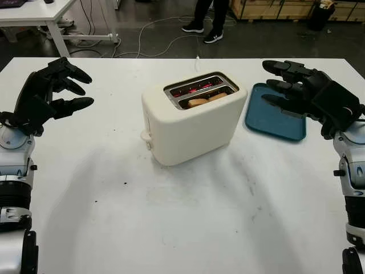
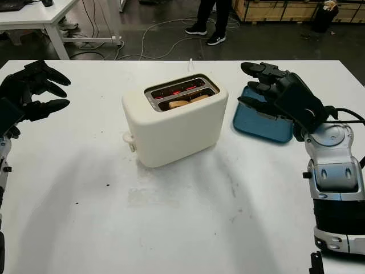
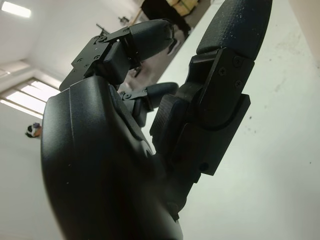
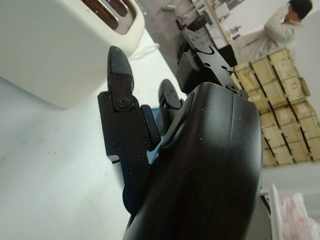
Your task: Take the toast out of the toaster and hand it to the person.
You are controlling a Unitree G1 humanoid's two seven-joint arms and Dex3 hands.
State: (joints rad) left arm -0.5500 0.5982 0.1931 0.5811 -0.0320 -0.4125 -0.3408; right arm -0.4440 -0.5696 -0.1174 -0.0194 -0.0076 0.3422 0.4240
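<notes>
Your cream-white, smooth plastic toaster [image 1: 194, 117], a rounded box with a metal-rimmed top, stands near the middle of the matte white table [image 1: 171, 217], closer to its far edge than to the near one. Two slots run across its top; the far one glows red inside, and the near one holds the golden-brown slice of toast [image 1: 206, 100], sunk low with only its upper crust showing. A small knob sticks out of the toaster's side that faces the table's left edge.

Just beside the toaster, toward the right edge of the table, lies a flat teal plastic tray [image 1: 272, 121] with rounded corners and a low rim.

Your left hand [image 1: 50, 94], black and hard-shelled with jointed fingers, hovers open above the left part of the table, well apart from the toaster and holding nothing. Your right hand [image 1: 305, 94], of the same build, hangs open over the tray, empty, its fingers reaching toward the toaster without touching it.

Beyond the far edge a person's dark legs and sneakers [image 1: 204, 23] stand on the grey floor among trailing cables.
</notes>
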